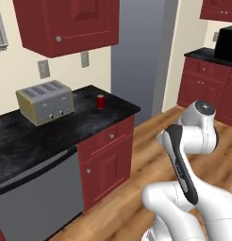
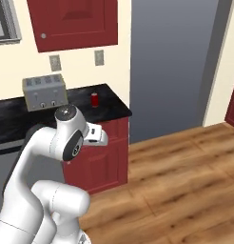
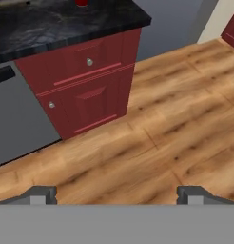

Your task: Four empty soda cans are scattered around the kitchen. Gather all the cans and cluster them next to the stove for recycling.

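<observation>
One red soda can (image 1: 100, 101) stands upright on the black marbled countertop (image 1: 28, 136), near its right end and to the right of the toaster. From the other side the same can (image 2: 94, 99) sits beyond my arm's wrist and hand. Its base just shows at the top edge of the hand view (image 3: 81, 2). My gripper (image 3: 116, 194) is open, its two fingertips wide apart with nothing between them. It hangs over the wooden floor, in front of the cabinet and well below the can. The stove is out of view.
A silver toaster (image 1: 45, 101) stands on the counter left of the can. Below are a grey dishwasher front (image 1: 37, 197) and red cabinet doors (image 3: 85, 90). A black microwave (image 1: 226, 44) sits on a far counter at right. Wooden floor (image 2: 185, 176) lies open to the right.
</observation>
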Available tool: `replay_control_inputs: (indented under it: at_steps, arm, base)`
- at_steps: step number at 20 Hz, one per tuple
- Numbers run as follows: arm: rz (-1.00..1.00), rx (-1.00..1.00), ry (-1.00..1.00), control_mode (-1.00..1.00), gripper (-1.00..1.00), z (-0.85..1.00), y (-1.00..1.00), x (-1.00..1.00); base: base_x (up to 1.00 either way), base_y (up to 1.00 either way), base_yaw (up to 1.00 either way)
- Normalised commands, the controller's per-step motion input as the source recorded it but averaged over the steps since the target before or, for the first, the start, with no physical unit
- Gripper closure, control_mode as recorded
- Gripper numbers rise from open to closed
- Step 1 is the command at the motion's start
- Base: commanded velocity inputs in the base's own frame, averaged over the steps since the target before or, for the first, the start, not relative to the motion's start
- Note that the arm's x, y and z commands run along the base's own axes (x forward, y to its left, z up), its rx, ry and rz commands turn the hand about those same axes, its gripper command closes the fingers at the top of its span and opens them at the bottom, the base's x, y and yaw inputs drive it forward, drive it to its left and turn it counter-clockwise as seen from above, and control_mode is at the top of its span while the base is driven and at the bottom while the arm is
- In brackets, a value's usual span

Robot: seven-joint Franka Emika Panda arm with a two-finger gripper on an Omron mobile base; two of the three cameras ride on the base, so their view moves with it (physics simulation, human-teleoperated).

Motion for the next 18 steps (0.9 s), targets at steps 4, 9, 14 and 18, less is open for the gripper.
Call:
replay_control_inputs:
  at_steps: [4, 9, 14, 18]
  arm:
    - [0.0, 0.0, 0.0, 1.0, -1.0, 0.0, 0.0, 0.0]
    - [0.0, 0.0, 0.0, 1.0, -1.0, 0.0, 0.0, 0.0]
    - [0.0, 0.0, 0.0, 1.0, -1.0, 0.0, 0.0, 0.0]
    - [0.0, 0.0, 0.0, 1.0, -1.0, 0.0, 0.0, 0.0]
  base:
    - [0.67, -0.15, 0.03]
    - [0.69, -0.11, 0.03]
    - [0.59, -0.05, 0.04]
    - [0.49, 0.0, 0.06]
